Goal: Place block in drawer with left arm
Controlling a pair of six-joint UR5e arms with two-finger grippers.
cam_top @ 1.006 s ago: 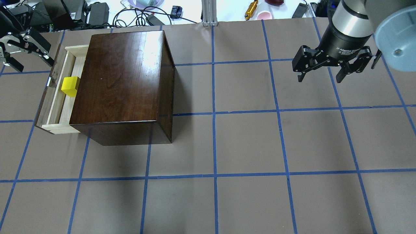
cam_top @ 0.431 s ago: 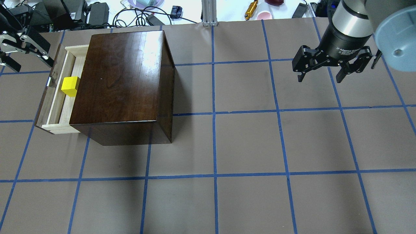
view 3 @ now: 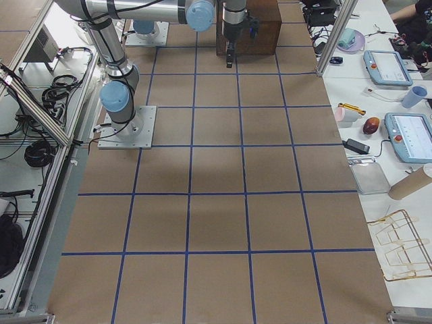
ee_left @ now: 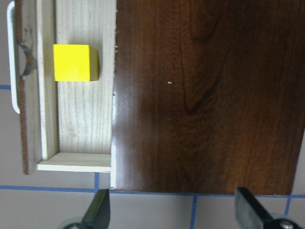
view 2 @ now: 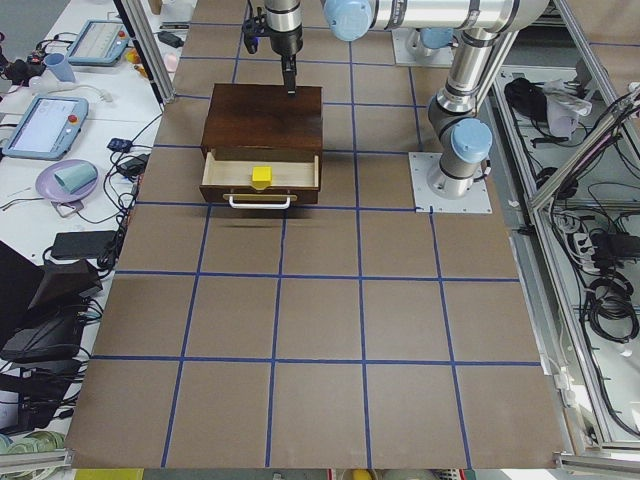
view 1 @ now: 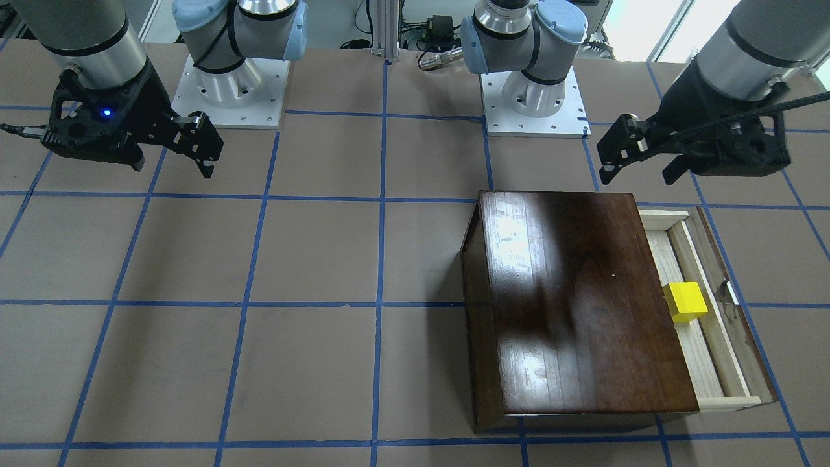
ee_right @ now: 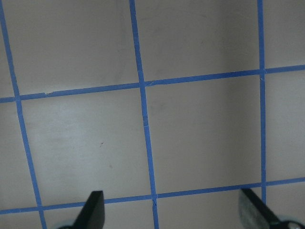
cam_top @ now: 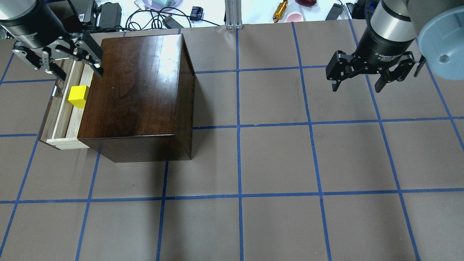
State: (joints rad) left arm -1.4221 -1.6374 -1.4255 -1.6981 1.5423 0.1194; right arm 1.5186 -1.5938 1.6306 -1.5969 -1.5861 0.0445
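The yellow block (cam_top: 79, 96) lies in the open drawer (cam_top: 59, 119), which is pulled out of the dark wooden box (cam_top: 134, 87) towards the table's left. The block also shows in the front view (view 1: 687, 301) and in the left wrist view (ee_left: 75, 62). My left gripper (cam_top: 79, 74) is open and empty. It hangs above the far end of the drawer and the box's left edge, apart from the block. My right gripper (cam_top: 357, 88) is open and empty, high over the bare mat at the far right.
Cables, power bricks and small items (cam_top: 108, 14) lie beyond the table's far edge, beside an aluminium post (cam_top: 232, 14). The brown mat (cam_top: 275, 159) with its blue tape grid stretches to the right of the box and in front of it.
My left gripper has moved right from the view's left edge to above the far end of the drawer. The block, drawer and right arm have not moved.
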